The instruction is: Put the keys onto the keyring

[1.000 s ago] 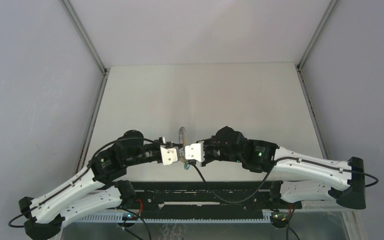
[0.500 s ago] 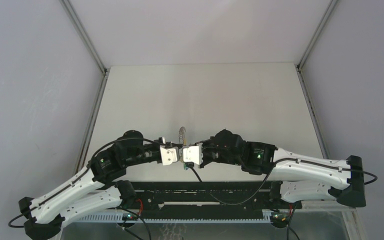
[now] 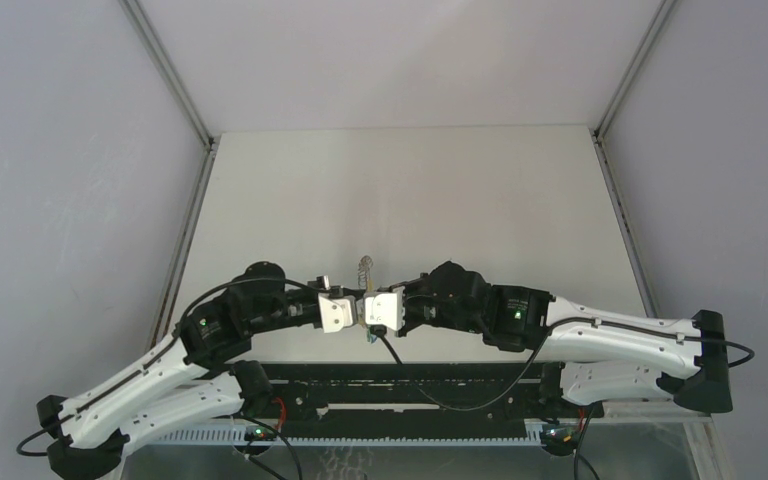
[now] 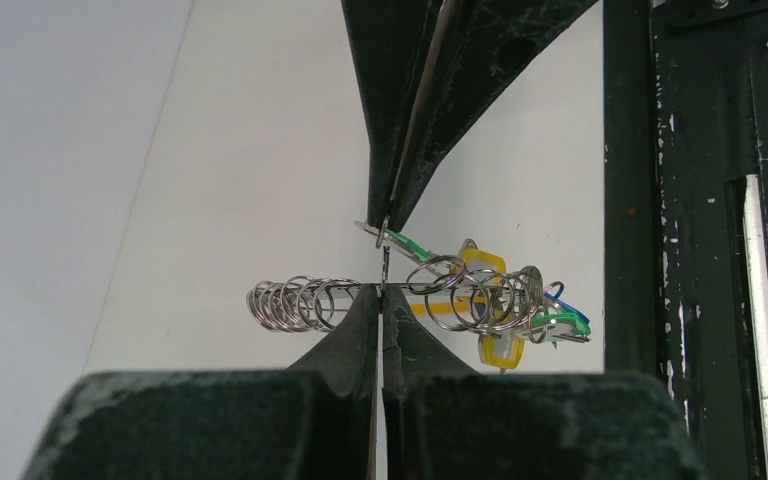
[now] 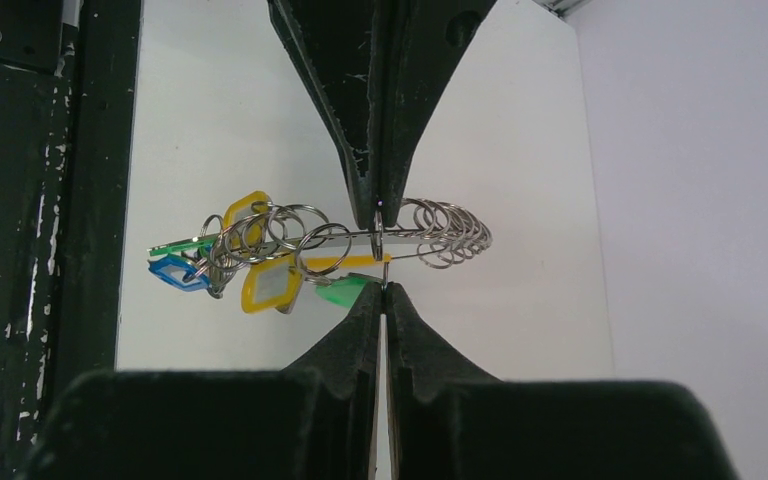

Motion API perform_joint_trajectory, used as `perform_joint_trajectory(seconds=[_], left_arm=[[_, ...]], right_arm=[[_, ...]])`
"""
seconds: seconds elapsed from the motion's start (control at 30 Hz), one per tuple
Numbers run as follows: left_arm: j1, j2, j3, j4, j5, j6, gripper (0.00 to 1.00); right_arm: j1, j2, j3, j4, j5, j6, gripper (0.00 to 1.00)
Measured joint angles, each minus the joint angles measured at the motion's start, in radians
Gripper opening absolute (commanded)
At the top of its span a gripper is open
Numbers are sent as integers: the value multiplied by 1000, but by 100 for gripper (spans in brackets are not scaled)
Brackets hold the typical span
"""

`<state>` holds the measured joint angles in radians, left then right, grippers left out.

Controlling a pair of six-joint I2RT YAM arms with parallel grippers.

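Note:
The keyring point(image 4: 290, 303) is a thin silvery wire strung with small rings and a yellow band point(image 5: 345, 263). It is held above the table between both grippers. My left gripper point(image 4: 381, 292) is shut on the wire at its middle. My right gripper point(image 5: 383, 290) faces it, shut on a green key point(image 5: 345, 291) by its thin ring at the wire. A cluster of rings, yellow tags point(image 5: 268, 285), a blue key point(image 5: 175, 272) and another green key hangs at one end. In the top view the grippers point(image 3: 363, 312) meet tip to tip, with the ring coil point(image 3: 363, 266) poking out behind.
A black rail frame point(image 3: 410, 385) runs along the near table edge, just under the hanging keys; it also shows in the left wrist view point(image 4: 700, 200). The white table point(image 3: 410, 190) stretches back to grey walls.
The right gripper has barely moved, and is still close up against the left gripper. The keyring stays held between them.

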<state>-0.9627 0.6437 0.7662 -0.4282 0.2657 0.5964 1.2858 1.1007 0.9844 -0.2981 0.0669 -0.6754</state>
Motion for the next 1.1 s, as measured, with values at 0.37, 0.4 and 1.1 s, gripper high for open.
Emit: perform_joint_trajectory(seconds=[0.37,0.4,1.1], left_arm=[[-4,6,0,0,0,0,0],[-4,6,0,0,0,0,0],[-44,11,-2,0,-89,25,0]], right_arm=[[5,0,0,4,3,0,0],[5,0,0,4,3,0,0],[5,0,0,3,11,1,0]])
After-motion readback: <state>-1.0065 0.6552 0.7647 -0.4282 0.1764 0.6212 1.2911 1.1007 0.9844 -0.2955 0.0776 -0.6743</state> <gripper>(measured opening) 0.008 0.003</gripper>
